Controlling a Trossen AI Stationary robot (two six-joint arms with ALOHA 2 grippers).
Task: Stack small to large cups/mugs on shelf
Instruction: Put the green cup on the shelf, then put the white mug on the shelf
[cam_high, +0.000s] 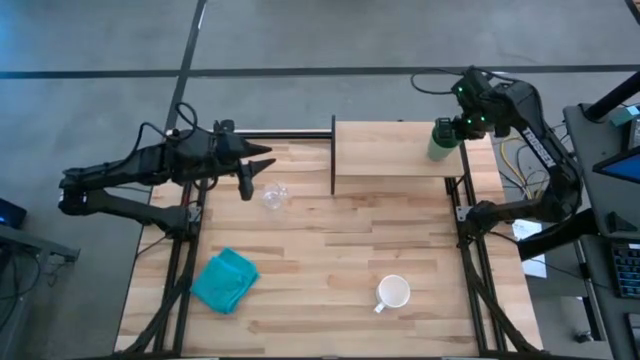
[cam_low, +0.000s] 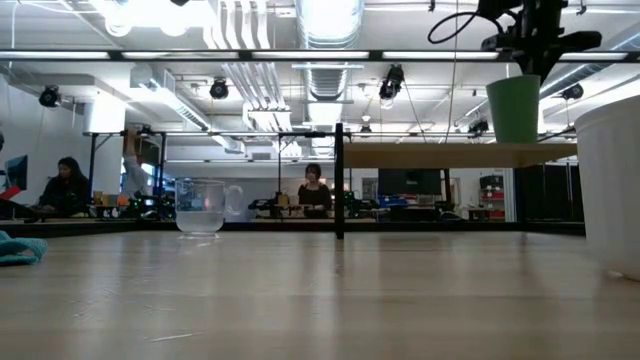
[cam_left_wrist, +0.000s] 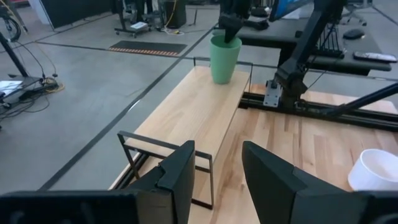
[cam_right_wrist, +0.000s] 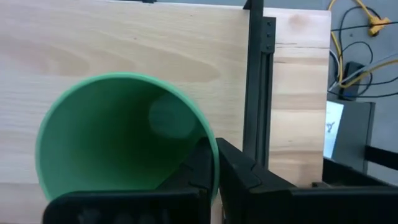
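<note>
The green cup (cam_high: 441, 141) stands upright with its base on the right end of the shelf (cam_high: 390, 150); my right gripper (cam_right_wrist: 216, 177) is shut on its rim from above. The clear glass tumbler (cam_high: 275, 195) stands on the tabletop left of the shelf. My left gripper (cam_high: 252, 168) hovers open and empty just to the tumbler's far left. The white mug (cam_high: 392, 293) stands on the tabletop near the front right. In the low view the cup (cam_low: 515, 108) sits on the shelf board (cam_low: 440, 155). My right gripper pinches the green cup's rim (cam_right_wrist: 213, 154) on the side toward the table's right edge, one finger inside the cup and one outside. The fingers come from above, pointing down. The cup is upright, its base on the shelf board.
A teal cloth (cam_high: 225, 280) lies crumpled at the front left of the tabletop. The shelf's black posts (cam_high: 333, 155) stand at its left end. Cables and equipment lie beyond the table's right edge. People show in the room behind the table.
</note>
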